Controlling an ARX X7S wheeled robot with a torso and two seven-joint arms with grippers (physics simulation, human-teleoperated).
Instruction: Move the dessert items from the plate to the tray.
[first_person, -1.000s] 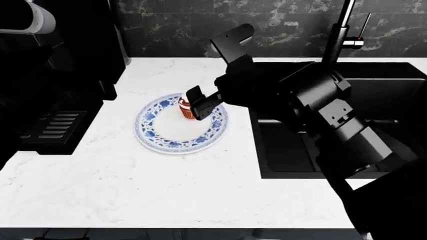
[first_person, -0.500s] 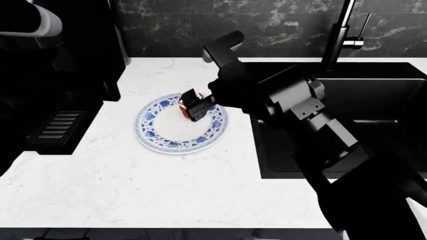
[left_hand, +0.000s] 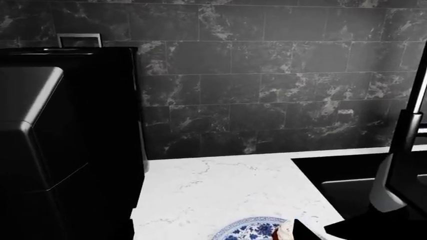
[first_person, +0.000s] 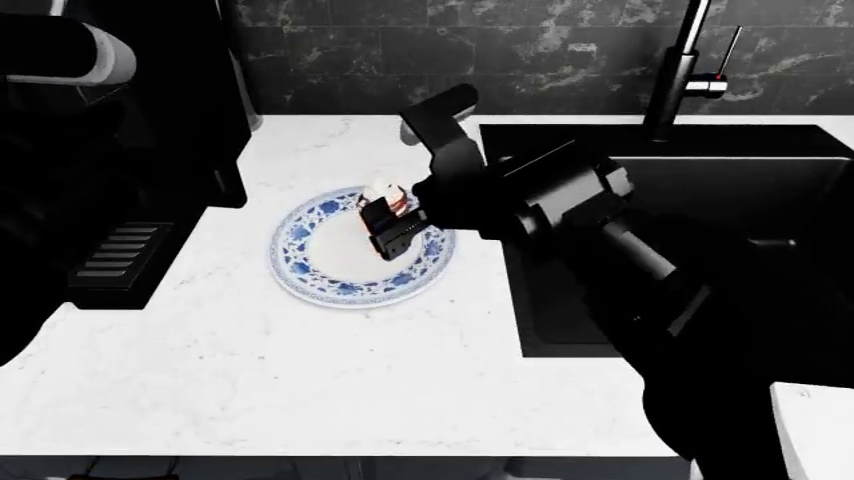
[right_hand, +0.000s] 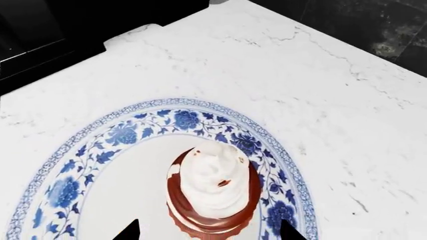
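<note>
As the left wrist view looks along the marble surface (left_hand: 220, 190), you catch only the rim of the blue-and-white plate (left_hand: 248, 231); your left fingertips show at the bottom edge. From the head view, your right hand (first_person: 387, 226) sits over that plate at the cupcake (first_person: 379, 192). In the right wrist view, two fingertips (right_hand: 127, 232) stand apart on either side of the cupcake's wrapper. Step in hand: the grasp. Next, you'd likely close, then lift. No tray or speckled sweet shows.

A kitchen: white marble tabletop (first_person: 267, 360), black sink basin (first_person: 747, 190) with faucet (first_person: 683, 60), dark tiled backsplash (left_hand: 267, 90).
</note>
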